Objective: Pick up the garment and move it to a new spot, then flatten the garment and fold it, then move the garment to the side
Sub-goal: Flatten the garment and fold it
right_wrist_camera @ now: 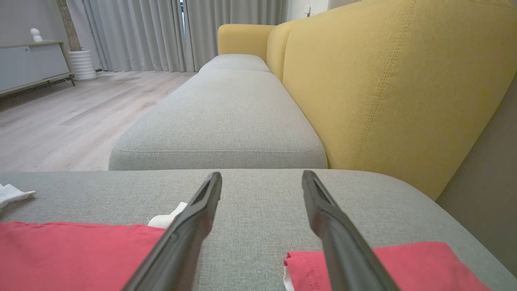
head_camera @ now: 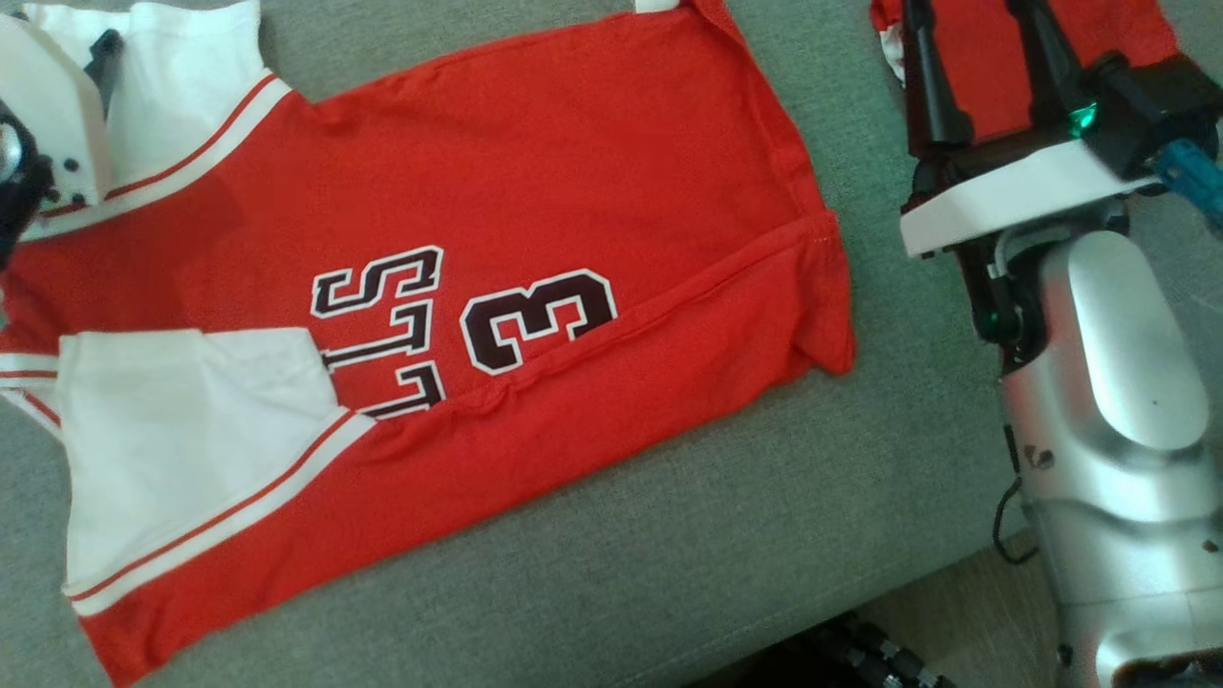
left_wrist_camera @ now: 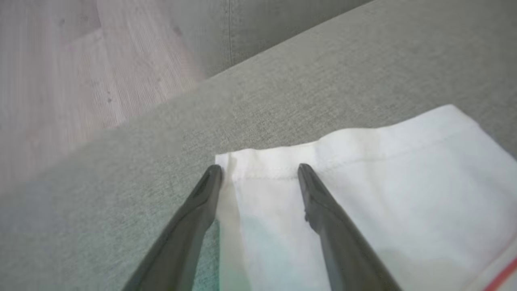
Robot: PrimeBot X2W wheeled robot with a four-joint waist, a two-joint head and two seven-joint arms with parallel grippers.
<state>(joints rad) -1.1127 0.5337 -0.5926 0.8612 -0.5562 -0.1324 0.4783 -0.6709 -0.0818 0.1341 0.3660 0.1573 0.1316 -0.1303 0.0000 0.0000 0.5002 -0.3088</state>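
red jersey flat on the sofa, both sets of fingers spread

the garment (head_camera: 535,191) lies spread on the grey sofa seat (head_camera: 726,535), number side up, its hem towards the right. bare grey cushion runs along its near side up to the seat's front edge, and the wooden floor (left_wrist_camera: 52,81) lies past the seat's edge in the left wrist view. in the right wrist view a second seat cushion (right_wrist_camera: 226,121) lies ahead, with the yellow backrest (right_wrist_camera: 383,81) closing off the right side.

the garment's top edge and far sleeve are cut off at the head view's upper border, and the lettering is partly covered by the folded white near sleeve. a separate red cloth (right_wrist_camera: 424,262) lies at the upper right (whether it belongs to the garment can't be told).

the left fingers (left_wrist_camera: 323,218) are spread, holding nothing, and straddle the hemmed corner of a white sleeve (left_wrist_camera: 383,194). the right fingers (right_wrist_camera: 329,226) are also spread and empty, over the grey gap between the garment and the red cloth.
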